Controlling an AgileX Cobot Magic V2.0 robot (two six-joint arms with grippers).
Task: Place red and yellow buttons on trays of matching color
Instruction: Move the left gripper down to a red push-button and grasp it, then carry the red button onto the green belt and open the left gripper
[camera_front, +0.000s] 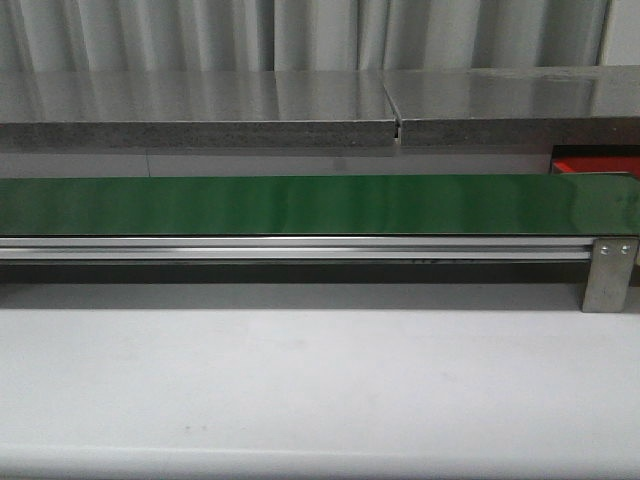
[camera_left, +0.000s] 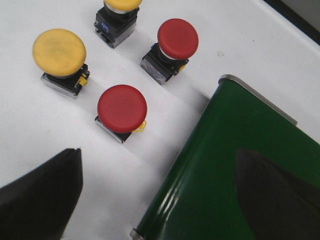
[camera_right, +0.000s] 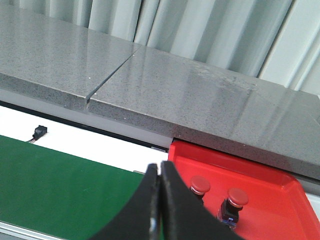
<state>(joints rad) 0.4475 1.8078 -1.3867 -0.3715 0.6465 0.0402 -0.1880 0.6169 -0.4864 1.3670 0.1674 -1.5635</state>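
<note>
Red buttons (camera_right: 200, 185) in the red tray (camera_right: 280, 210) just beyond the closed, empty right gripper (camera_right: 160, 187); left gripper (camera_left: 155, 195) spread wide.

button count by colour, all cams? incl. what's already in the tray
Red buttons on the white table: 2
Yellow buttons on the white table: 2 (one cut off by the frame edge)
Red buttons in the red tray: 2
Total: 6 buttons, 4 red and 2 yellow. No yellow tray in view.

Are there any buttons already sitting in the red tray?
Yes: the right wrist view shows two red buttons standing inside the red tray.
</note>
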